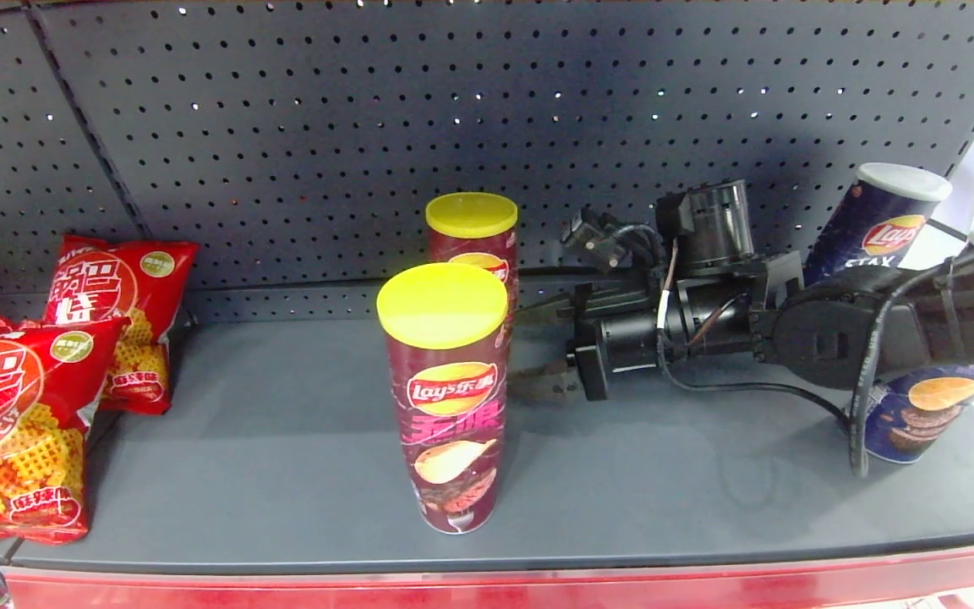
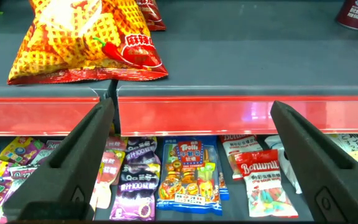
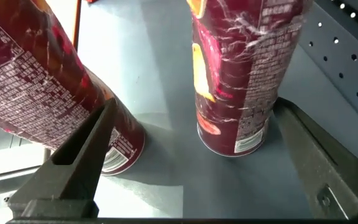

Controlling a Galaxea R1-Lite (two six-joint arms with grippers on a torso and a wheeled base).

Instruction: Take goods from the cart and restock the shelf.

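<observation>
Maroon back can [image 1: 472, 245] stands straight up on the grey shelf [image 1: 284, 448], near the back wall. The right gripper [image 1: 522, 348] is just beside it, tips pointing at it, fingers spread wide and holding nothing. The left gripper [image 2: 191, 107] hangs lower down, spread too.

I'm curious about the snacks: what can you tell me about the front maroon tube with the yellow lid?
The tall maroon cardboard-looking tube has a flat yellow plastic lid and crisp pictures on its side. It stands upright on the grey shelf near the front, ahead of a matching tube, the open right gripper beside it.
</observation>
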